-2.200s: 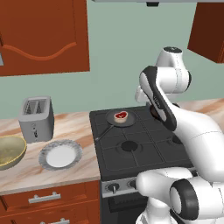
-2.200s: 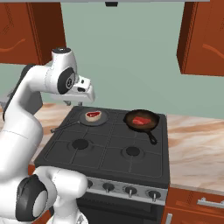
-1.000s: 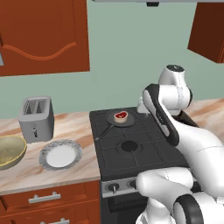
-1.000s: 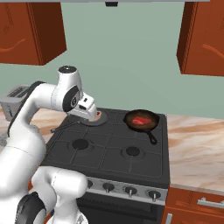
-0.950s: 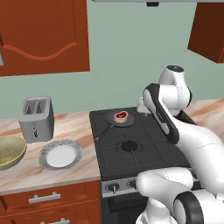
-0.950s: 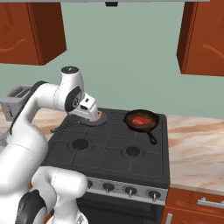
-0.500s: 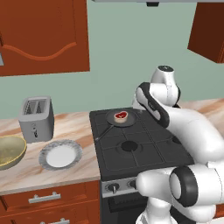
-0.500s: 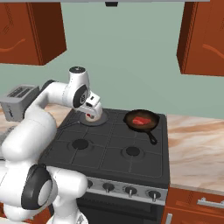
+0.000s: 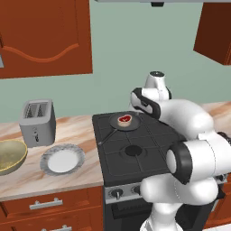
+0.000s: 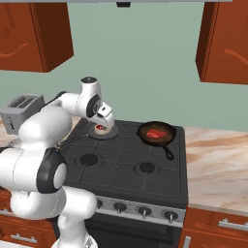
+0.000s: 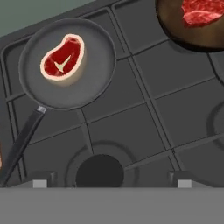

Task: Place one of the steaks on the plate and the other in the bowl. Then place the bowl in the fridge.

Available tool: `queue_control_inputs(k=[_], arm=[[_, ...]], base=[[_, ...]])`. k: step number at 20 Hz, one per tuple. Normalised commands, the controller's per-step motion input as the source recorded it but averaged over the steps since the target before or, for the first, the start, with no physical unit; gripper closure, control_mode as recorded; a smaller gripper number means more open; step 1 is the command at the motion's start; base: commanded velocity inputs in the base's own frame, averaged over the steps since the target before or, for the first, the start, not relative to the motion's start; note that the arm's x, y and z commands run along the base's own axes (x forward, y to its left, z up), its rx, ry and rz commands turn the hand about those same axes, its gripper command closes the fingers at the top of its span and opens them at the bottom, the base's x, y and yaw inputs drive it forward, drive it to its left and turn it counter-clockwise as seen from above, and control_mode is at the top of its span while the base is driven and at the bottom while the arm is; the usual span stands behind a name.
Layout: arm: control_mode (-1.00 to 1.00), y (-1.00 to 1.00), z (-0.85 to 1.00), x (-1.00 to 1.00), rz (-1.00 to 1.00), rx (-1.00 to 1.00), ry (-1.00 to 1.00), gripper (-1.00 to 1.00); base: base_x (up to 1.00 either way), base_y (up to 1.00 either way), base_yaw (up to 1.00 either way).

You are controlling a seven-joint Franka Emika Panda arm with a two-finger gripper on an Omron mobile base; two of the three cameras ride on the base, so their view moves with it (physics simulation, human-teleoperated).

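1. Hovering above the back of the black stove top [image 9: 135,144], the white arm's two-finger tool [image 10: 105,116] hangs with its jaws spread wide and nothing between them.
2. Below the tool, a small flat red steak with a pale fat rim [image 11: 63,57] lies in a grey round frying pan with a long handle [image 11: 89,83] on the rear left burner. It lies off to the upper left in the hand view, so the tool is not yet centred over it.
3. A second red steak [image 10: 154,133] lies in a dark round frying pan [image 10: 167,140] on the rear right burner, just beside the first pan.
4. A round white plate with a grey speckled rim [image 9: 48,153] sits bare on the marbled surface [image 9: 76,135] left of the stove, in front of a grey steel toaster [image 9: 38,121].
5. A wide, deep olive-yellow bowl [image 9: 10,156] stands at the far left of that surface, near the plate but apart from it; no steak lies in the part I can see.
6. Judging from this, nothing of the task is done: both steaks are in their pans, and plate and bowl have received none.
7. What is left looks like everything: lower onto the near steak, grip it and carry it to the plate or bowl, do the same with the other, then take the bowl to the fridge.
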Motion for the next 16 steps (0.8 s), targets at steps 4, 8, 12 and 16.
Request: queue_control_inputs(k=[4,8,12,16], arm=[[-1.00,0.09,-0.18,0.61,-0.09,0.00,0.07,-1.00],[-1.00,0.06,-0.13,0.57,-0.07,0.00,0.10,-1.00],[-1.00,0.02,-0.13,0.43,-0.05,0.00,0.10,-1.00],[-1.00,0.04,-0.31,0.48,-0.07,0.00,0.04,-1.00]], base=[[0.00,0.00,0.00],[0.00,0.00,0.00],[0.00,0.00,0.00],[0.00,0.00,0.00]])
